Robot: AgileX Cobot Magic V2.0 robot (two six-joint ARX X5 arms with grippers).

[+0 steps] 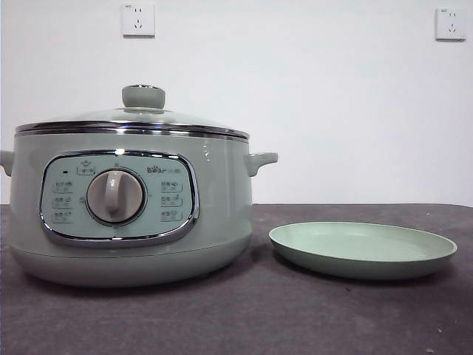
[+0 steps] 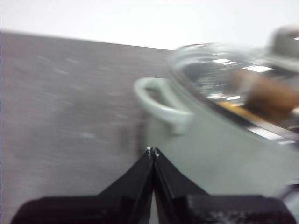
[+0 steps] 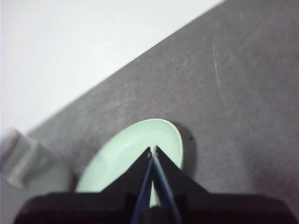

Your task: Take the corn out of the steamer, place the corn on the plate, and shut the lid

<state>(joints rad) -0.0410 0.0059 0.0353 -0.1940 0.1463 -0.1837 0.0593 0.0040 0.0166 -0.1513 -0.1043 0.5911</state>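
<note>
The sage-green steamer [image 1: 126,207] stands at the left of the front view with its glass lid [image 1: 133,118] on and the knob [image 1: 143,96] on top. The empty pale green plate [image 1: 362,248] lies to its right. In the left wrist view, my left gripper [image 2: 153,151] is shut and empty beside the steamer's side handle [image 2: 159,100]. Through the lid [image 2: 233,79] a blurred yellow-brown shape, probably the corn [image 2: 268,95], shows inside. In the right wrist view, my right gripper [image 3: 153,150] is shut and empty above the plate [image 3: 135,149]. Neither gripper shows in the front view.
A dark grey table [image 1: 295,318] carries both things. A white wall with two sockets [image 1: 138,20] stands behind. The steamer's other handle [image 1: 260,160] points toward the plate.
</note>
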